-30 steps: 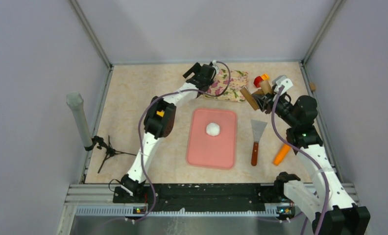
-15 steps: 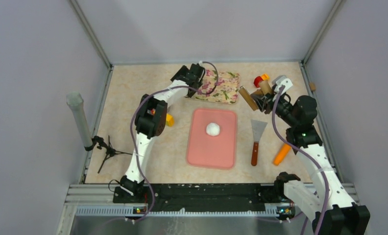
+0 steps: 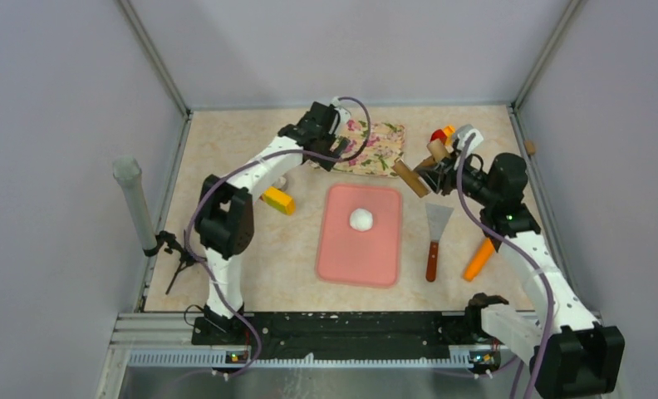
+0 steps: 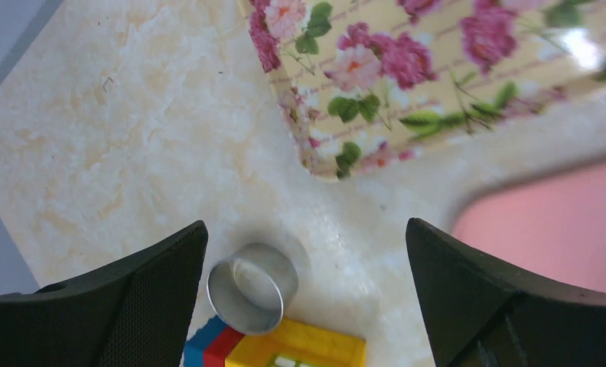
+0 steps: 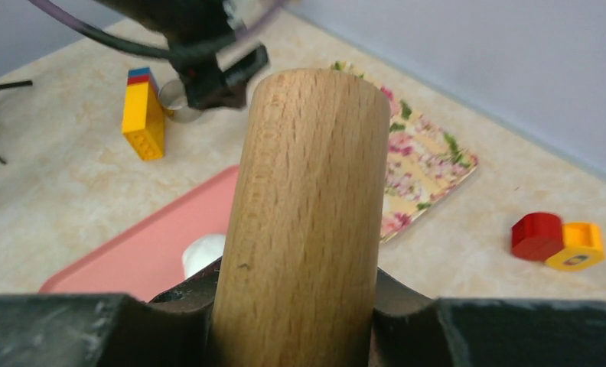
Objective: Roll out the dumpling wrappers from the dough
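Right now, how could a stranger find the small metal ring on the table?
Start at the pink rectangular mat in the middle; left of its far-left corner lies a yellow toy block. The short silver metal ring stands beside that block's blue-and-red end, the only round, hollow, shiny thing there.

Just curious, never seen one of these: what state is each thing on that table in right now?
Dough: round ball, unrolled, on the pink mat.
Rolling pin: clamped in the right jaws, in the air.
Metal ring: standing open-side up beside the toy bricks, untouched.
Left jaws: wide open, empty, above the flowered board.
Scraper: lying flat beside the mat.
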Available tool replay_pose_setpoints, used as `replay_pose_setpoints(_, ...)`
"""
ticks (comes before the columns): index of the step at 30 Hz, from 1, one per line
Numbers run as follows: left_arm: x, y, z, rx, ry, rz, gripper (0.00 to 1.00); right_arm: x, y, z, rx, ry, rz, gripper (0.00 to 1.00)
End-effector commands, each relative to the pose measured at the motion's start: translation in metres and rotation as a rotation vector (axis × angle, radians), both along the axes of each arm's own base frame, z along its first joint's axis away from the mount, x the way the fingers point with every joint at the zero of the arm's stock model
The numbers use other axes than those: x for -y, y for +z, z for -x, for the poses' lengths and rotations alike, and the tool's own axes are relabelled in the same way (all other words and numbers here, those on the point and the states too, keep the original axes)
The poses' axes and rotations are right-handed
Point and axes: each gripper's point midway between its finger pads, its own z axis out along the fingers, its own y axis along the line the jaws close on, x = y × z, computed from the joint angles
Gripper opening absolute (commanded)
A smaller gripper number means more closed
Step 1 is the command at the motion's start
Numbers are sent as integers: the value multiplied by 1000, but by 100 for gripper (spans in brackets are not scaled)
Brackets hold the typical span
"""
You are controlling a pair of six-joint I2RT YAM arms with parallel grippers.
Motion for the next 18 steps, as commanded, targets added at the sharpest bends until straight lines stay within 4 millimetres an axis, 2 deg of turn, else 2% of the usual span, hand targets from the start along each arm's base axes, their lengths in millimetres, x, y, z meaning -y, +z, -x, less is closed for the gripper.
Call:
replay_pose_setpoints(1,13,68,56,41,-202,194,99,-27,18,-4,-52,102,3,0)
replay_pose_setpoints(5,12,40,106,-29,-355,260,99,-61,-6,-14,-142,163,85,0)
replay_pose_setpoints(7,9,26,120,-75,-378,291,99,-81,-16,-19,-178,204,102,0)
replay_pose_setpoints(13,14,9,129,-161,-380,447,99,-131,-38,-23,-270,324,123,0)
replay_pose_setpoints(18,26,-7,129,-233,-376,546,99,-150,-75,-16,-306,392,161,0)
